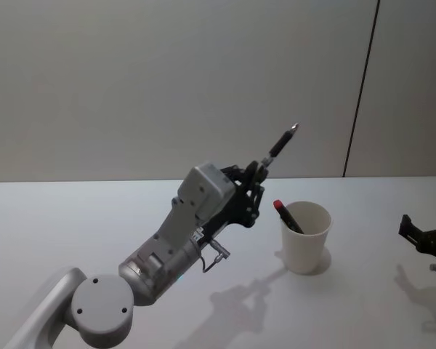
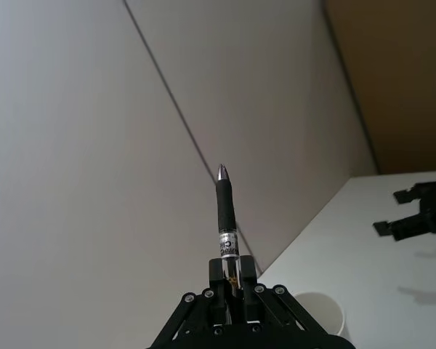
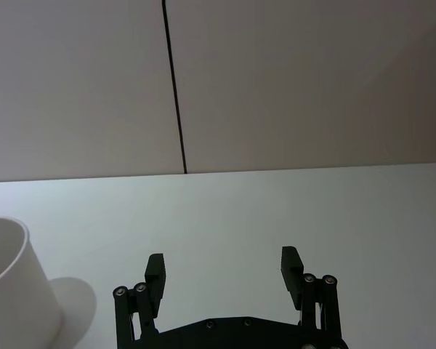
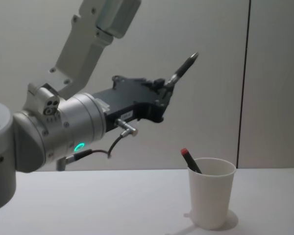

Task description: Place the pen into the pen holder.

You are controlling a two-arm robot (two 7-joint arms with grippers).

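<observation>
My left gripper (image 1: 256, 174) (image 4: 165, 88) (image 2: 232, 280) is shut on a black pen (image 1: 282, 142) (image 4: 183, 67) (image 2: 226, 211), held high above the table with its silver tip pointing up and away. The pen holder (image 1: 305, 237) (image 4: 211, 192) (image 2: 321, 314) (image 3: 11, 291), a white paper cup, stands upright on the white table, below and to the right of the held pen. A red-capped pen (image 1: 286, 216) (image 4: 191, 161) leans inside it. My right gripper (image 1: 421, 236) (image 3: 224, 273) (image 2: 416, 212) rests open near the table's right edge, apart from the cup.
The white table (image 1: 73, 225) (image 4: 112, 205) lies bare around the cup. A grey wall with a dark vertical seam (image 1: 360, 94) stands behind. The left arm's grey forearm (image 1: 174, 240) (image 4: 63, 127) reaches over the table's left half.
</observation>
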